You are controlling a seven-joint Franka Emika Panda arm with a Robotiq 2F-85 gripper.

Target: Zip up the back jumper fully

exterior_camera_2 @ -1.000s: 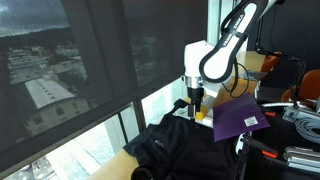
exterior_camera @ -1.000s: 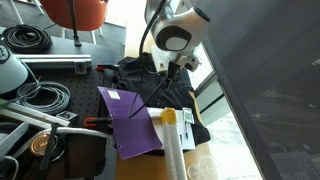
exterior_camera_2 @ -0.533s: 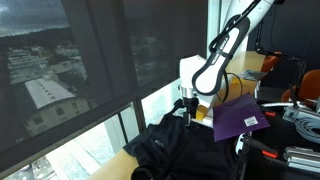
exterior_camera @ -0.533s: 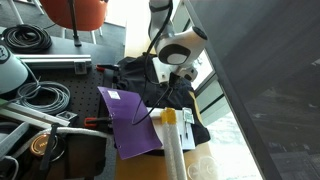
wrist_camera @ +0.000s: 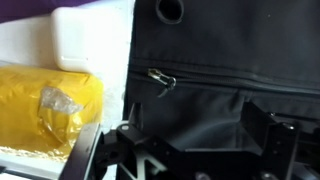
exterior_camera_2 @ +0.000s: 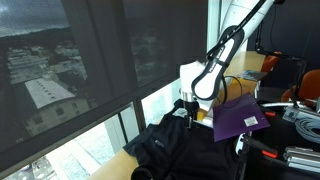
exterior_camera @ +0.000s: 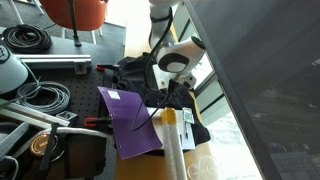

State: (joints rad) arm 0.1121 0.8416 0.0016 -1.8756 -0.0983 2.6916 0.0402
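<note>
The gripper [wrist_camera: 198, 138] is sitting at the bottom edge of the wrist view. Its jaws are standing wide apart and gripping nothing, and only black fabric is showing between the fingers [wrist_camera: 262, 125]. Just above it, slightly left of centre, a metal zipper pull [wrist_camera: 160, 79] is lying tilted on the zip line of the jumper [wrist_camera: 230, 50], which is filling the centre and right of that frame. At the left a yellow packet [wrist_camera: 45, 105] is lying just beside the fabric, with a white block [wrist_camera: 90, 38] above it.

In both exterior views the gripper [exterior_camera: 172, 93] [exterior_camera_2: 187, 108] is pointing down over the jumper [exterior_camera: 140, 72] [exterior_camera_2: 185, 150]; whether it is touching the fabric, I cannot tell. The purple folder [exterior_camera: 130, 122] [exterior_camera_2: 240, 118] is lying against the jumper, toward the lower left of centre in an exterior view.
</note>
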